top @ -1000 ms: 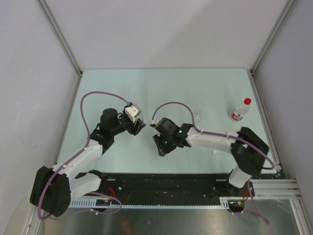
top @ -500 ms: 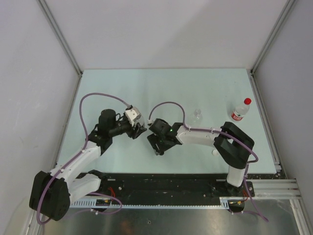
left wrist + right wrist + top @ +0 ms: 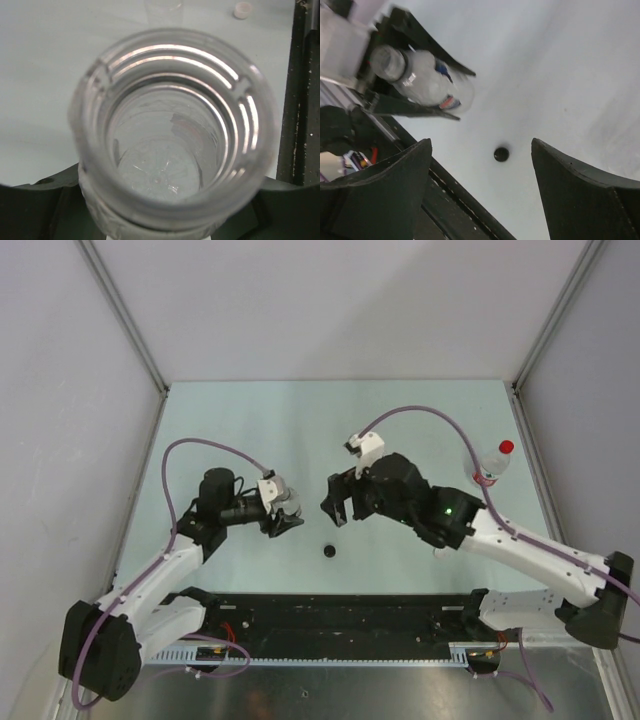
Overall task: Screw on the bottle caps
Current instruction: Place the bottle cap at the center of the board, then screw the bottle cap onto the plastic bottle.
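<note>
My left claw (image 3: 284,520) is clamped on a clear bottle (image 3: 172,125). I hold it sideways, with its open, threaded mouth turned back toward my own wrist, so that wrist's camera looks straight down the uncapped neck. From my right wrist I see the bottle's body reaching out past the left fingers, with a patch of red and blue label on it. My right claw (image 3: 338,502) holds nothing. Its two fingers (image 3: 385,195) stand wide apart over the table (image 3: 250,420), just right of the left claw and with a gap between the two claws. The black cap (image 3: 329,551) lies on the table on the near side of both claws, roughly in line with that gap and touching neither. In the right wrist view it shows between my spread fingers. The whitish cap (image 3: 243,9) lies on the table further right, close to the dark strip along the near edge. A second clear bottle (image 3: 162,7) is just on the far side of it, though only a part shows at the top of the left wrist view. The third bottle (image 3: 490,468) stands upright at the far right of the table, and the red cap (image 3: 506,447) sits on its neck.
</note>
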You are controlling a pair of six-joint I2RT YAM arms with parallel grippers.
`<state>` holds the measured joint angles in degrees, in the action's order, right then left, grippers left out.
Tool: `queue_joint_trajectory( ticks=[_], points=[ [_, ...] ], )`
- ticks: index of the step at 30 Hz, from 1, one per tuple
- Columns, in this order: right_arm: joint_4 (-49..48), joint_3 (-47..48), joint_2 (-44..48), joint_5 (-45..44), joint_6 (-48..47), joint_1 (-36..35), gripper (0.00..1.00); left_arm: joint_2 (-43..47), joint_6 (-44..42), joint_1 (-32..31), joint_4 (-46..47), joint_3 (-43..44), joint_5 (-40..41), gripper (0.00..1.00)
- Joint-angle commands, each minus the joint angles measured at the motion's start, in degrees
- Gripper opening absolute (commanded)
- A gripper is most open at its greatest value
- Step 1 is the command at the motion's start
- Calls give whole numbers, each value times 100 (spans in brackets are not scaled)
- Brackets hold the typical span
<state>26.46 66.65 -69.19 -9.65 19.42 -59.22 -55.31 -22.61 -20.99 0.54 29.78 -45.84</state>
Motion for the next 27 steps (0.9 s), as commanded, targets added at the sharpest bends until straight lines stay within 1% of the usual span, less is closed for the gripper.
queue_joint_trajectory(
  ticks=[1,5,9,16,24,27],
  points=[
    [-510,76,247,363,0,72,85,146,-505,-130,-135,-75,-535,53],
    [-1084,90,213,579,42,95,85,104,-719,-291,-198,-110,-575,54],
    [-1341,263,-67,801,15,104,84,34,-829,-475,-210,-101,-495,55],
    [-1161,581,-610,1217,33,81,83,-74,-1059,-576,-230,-121,-404,56],
    [-957,719,-898,1028,45,87,82,-216,-1139,-710,-238,-59,-282,57],
    [-841,722,-1002,1125,91,98,82,-233,-1192,-720,-240,-7,-183,58]
  ],
)
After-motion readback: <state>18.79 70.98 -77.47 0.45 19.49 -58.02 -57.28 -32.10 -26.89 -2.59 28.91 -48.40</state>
